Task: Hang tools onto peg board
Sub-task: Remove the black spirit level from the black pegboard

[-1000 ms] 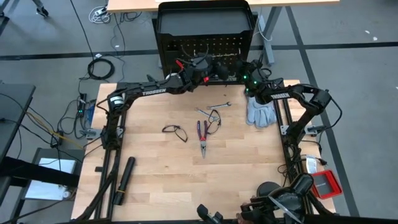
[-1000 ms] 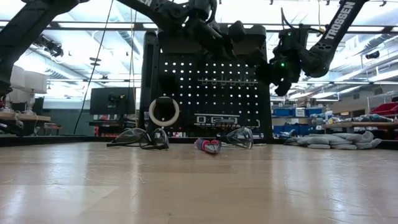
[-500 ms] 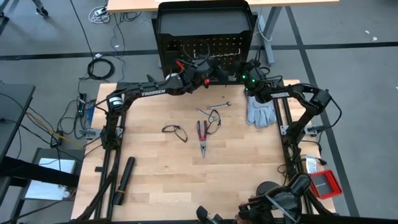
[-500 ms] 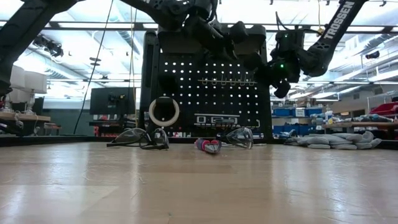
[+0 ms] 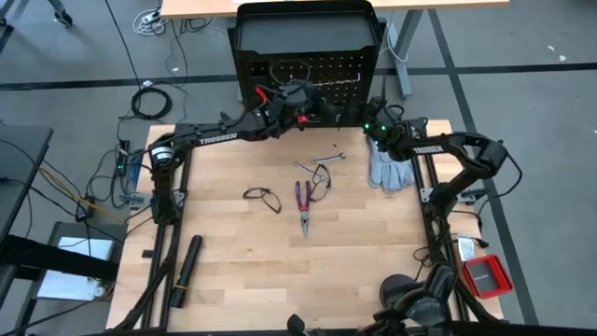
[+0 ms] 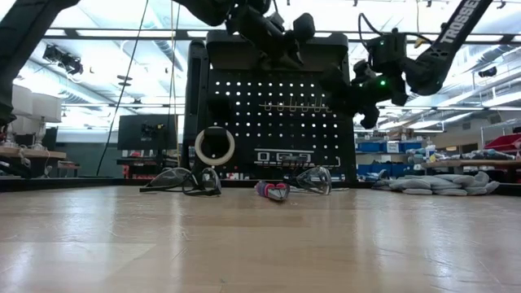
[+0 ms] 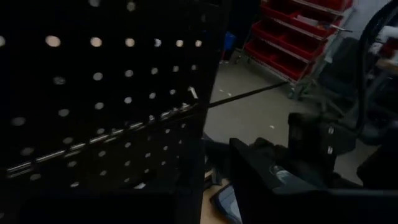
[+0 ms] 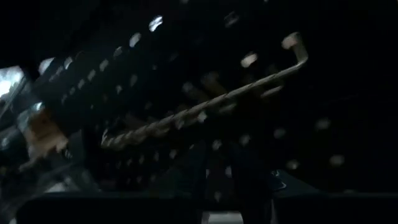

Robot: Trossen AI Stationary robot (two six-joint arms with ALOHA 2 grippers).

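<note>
Nearest on pale wood-grain counter point(image 5: 280, 252): matte black cylinder point(image 5: 188, 259), lying flat at left edge. Mid-counter: red-and-blue-handled pliers point(image 5: 303, 206), slim steel jaws pointing toward viewer; black-framed glasses point(image 5: 263, 198) just left of them, second pair point(image 5: 321, 180) just right, lenses clear and curved; small silver wrench point(image 5: 328, 159) slightly beyond. Grey fabric gloves point(image 5: 389, 169) at right edge. Far end: upright black perforated metal peg board point(image 6: 269, 114), hooded on top; white tape ring point(image 6: 214, 146) and black strip with white squares point(image 6: 283, 156) hung low on its face. Left tool point(image 5: 322, 105) and right tool point(image 5: 367, 119) raised close before upper holes; finger spacing of either not discernible. Thin metal hook rod point(image 8: 205, 102) projecting from board.
</note>
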